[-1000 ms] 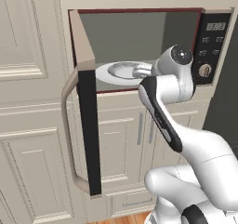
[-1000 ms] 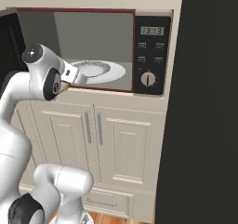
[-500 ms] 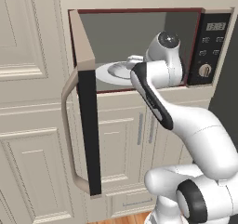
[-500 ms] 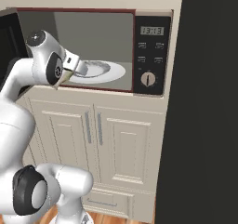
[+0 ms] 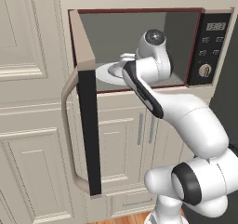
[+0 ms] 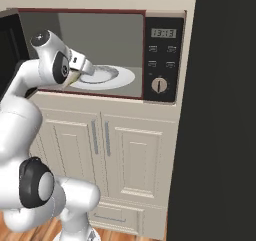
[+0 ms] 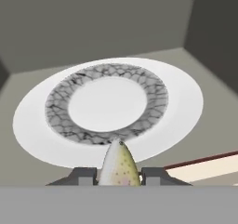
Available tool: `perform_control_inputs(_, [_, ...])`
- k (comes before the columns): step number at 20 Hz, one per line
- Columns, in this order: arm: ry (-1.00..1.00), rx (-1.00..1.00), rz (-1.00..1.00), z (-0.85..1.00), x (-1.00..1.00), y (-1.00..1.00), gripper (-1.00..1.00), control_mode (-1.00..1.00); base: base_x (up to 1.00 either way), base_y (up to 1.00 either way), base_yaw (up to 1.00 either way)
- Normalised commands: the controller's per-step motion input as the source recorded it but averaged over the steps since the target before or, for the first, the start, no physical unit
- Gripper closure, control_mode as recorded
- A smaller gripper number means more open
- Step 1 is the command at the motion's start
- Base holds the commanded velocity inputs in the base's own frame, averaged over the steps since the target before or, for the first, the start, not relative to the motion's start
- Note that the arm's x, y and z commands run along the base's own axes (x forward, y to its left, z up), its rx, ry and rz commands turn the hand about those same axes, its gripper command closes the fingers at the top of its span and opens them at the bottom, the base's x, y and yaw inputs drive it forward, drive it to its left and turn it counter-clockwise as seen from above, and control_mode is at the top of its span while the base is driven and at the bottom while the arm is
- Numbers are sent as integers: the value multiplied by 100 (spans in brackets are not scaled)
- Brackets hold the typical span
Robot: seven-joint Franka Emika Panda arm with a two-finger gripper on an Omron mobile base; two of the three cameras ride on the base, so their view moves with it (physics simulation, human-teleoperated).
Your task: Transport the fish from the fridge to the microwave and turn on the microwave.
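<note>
Microwave (image 6: pixel 100 55) built into cream cabinetry, door (image 5: pixel 86 102) swung wide open to the left, curved handle (image 5: pixel 69 135) facing outward. Grey cavity exposed. Black control panel (image 6: pixel 162 60) at the right side, with lit display, buttons and 1 round knob (image 6: pixel 158 85).

Inside the cavity: white round turntable (image 7: pixel 181 102), and on it a plate (image 7: pixel 107 104) with a dark crackle-patterned ring around a plain white centre.

Arm (image 5: pixel 186 121) raised from the base, wrist at the front of the open cavity. Gripper (image 7: pixel 120 174) at the near edge of the turntable, pointing inward toward the plate. Jaws pinched nearly together on the fish (image 7: pixel 119 165), 2 dark fingertips (image 7: pixel 83 175) flanking it on either side. Fish pale beige with fine speckles, tapered end pointing away from the hand and just overlapping the near rim of the plate in the hand view; whether touching the plate or above it, cannot tell. In the right base view, fish (image 6: pixel 71 78) seen as a pale sliver below the hand, at the left front of the cavity.

Below the microwave, 2 panelled cabinet doors (image 6: pixel 125 155) with vertical bar pulls, closed. Dark tall panel (image 6: pixel 220 115) at far right. Wooden floor strip (image 6: pixel 30 230) at bottom.
</note>
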Motion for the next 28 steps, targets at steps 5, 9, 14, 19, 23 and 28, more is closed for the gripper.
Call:
perform_control_inputs(5, [0,0,0,0,43,0,100,-100,0,0,0])
perform_control_inputs(9, [2,0,0,0,45,0,100,-100,0,0,0])
perform_control_inputs(14, [0,0,0,-3,40,0,100,-100,0,0,0])
perform_control_inputs(19, [0,0,0,-5,39,0,100,-100,0,0,0])
perform_control_inputs(23, [0,0,0,-11,34,0,100,-100,0,0,0])
perform_control_inputs(28, [0,0,0,-12,37,0,100,-100,0,0,0])
